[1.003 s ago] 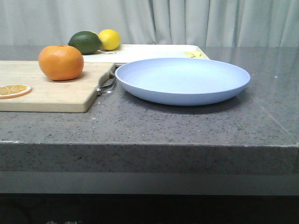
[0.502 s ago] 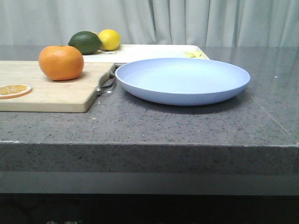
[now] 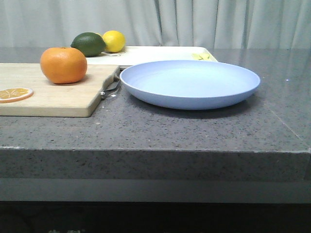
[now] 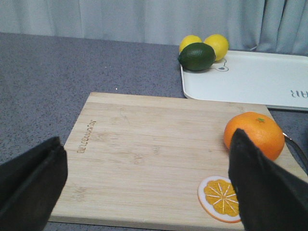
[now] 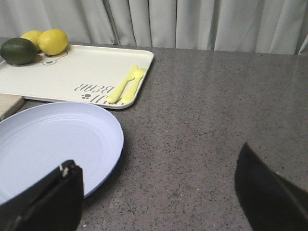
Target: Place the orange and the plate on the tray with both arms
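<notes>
A: Left pincer (image 4: 144, 192)?
B: Spread wide, nothing between the fingers (image 4: 29, 183). It hangs above the cutting board (image 4: 144, 159); no contact seen.

A: Right pincer (image 5: 159, 197)?
B: Also spread wide, holding nothing, over the counter (image 5: 216, 120) beside the plate (image 5: 48, 144).

A: Task items?
B: The orange (image 3: 63, 64) sits on the board near its handle end, an orange slice (image 4: 220, 198) close by. The plate rests on the counter in front of the tray (image 5: 72, 72). The tray carries a lime (image 5: 18, 51), two lemons (image 5: 53, 42) and yellow cutlery (image 5: 126, 84).

A: Writing?
B: The tray reads "BEAR", preceded by letters that are not clear. The board has a burned-in mark, too small to read.
</notes>
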Motion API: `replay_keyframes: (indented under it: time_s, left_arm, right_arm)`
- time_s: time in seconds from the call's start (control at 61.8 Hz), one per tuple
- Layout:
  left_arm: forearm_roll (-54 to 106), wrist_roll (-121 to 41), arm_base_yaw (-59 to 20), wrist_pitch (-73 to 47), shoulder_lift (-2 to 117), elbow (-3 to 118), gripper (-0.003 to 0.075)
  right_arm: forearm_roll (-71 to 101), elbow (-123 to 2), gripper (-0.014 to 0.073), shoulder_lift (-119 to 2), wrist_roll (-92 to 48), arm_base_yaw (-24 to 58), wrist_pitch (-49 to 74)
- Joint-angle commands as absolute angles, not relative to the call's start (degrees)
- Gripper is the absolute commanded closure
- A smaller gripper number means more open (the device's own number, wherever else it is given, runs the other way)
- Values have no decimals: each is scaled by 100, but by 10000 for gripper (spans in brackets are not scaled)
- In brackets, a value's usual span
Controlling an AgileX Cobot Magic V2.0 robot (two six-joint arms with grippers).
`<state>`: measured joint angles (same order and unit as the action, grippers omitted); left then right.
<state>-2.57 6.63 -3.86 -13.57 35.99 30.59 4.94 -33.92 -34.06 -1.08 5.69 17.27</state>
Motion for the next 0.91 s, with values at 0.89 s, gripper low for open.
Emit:
replay_keyframes:
  time_s: [0.89]
  left_arm:
    - [-181, 376, -2199, -4987, 9585, 9316, 59]
  right_arm:
    - [478, -3619, -50, -3426, -154, 533, 1279]
